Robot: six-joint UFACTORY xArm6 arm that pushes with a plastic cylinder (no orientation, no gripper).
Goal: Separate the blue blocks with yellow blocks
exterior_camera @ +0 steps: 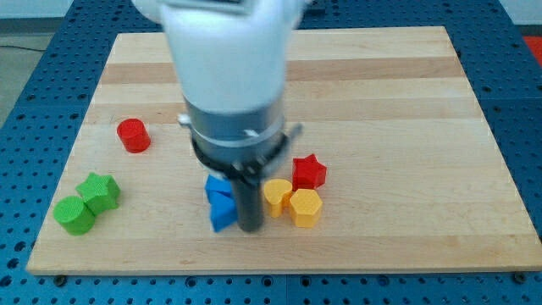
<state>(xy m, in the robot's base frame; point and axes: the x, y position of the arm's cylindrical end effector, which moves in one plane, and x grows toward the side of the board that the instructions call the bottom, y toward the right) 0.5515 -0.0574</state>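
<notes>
The arm ends in a plain dark rod with no jaws, so it grips nothing. Its tip (250,227) stands on the wooden board (406,127) between the two blue blocks (221,203) at the view's left and the two yellow blocks (293,203) at the view's right. It is just beside the lower blue block; real contact cannot be told. A red star block (309,172) sits close above the yellow pair. A red cylinder (133,135) and two green blocks (86,203) lie well apart, at the left.
</notes>
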